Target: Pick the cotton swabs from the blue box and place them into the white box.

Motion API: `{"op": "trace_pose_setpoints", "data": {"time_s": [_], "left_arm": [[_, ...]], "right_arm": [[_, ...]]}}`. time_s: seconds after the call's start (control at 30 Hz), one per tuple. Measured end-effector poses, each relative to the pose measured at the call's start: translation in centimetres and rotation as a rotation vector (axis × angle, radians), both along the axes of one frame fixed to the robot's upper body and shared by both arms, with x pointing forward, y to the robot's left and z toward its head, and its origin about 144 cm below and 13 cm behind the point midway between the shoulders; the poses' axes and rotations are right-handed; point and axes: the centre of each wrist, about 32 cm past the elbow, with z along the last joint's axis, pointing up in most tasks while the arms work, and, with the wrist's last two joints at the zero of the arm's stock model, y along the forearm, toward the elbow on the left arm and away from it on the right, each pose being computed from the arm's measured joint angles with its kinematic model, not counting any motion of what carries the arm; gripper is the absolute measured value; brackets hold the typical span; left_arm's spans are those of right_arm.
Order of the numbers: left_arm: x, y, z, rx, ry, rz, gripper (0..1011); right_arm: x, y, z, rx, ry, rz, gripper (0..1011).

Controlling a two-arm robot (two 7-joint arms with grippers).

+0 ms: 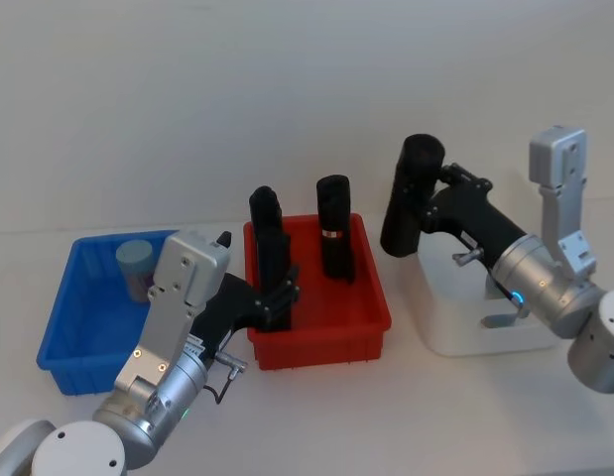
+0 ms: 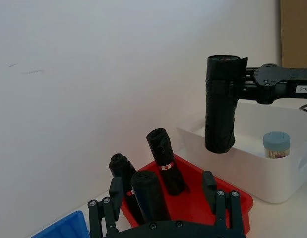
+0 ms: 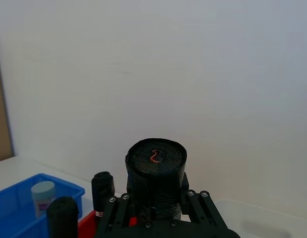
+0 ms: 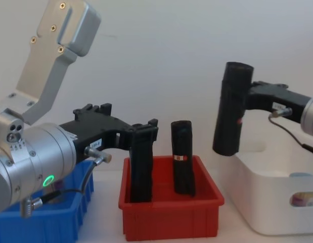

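White tabletop: blue box (image 1: 59, 327) holds one jar (image 1: 137, 266); right tool (image 1: 430, 203) grips black roll (image 1: 410, 196).

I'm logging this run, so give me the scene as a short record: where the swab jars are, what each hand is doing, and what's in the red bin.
blue box: holds a swab jar, upright
white box: holds a second swab jar
right hand: shut on a held roll, black, upright, above the white box
left hand: open, fingers either side of a standing roll in the red bin
red bin: between the two boxes, black rolls standing in it
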Motion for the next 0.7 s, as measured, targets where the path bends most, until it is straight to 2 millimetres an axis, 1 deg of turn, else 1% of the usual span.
{"op": "trace_pose_setpoints", "data": {"time_s": [0.37,0.7], "left_arm": [[0.0,0.0,0.0,0.000,0.000,0.000,1004],[0.0,0.0,0.0,0.000,0.000,0.000,1004]], "right_arm": [[-1.6,-1.4,0.7,-0.013,0.054,-0.150,457],[-2.6,-2.7,0.2,-0.049,0.148,-0.254,457]]}}
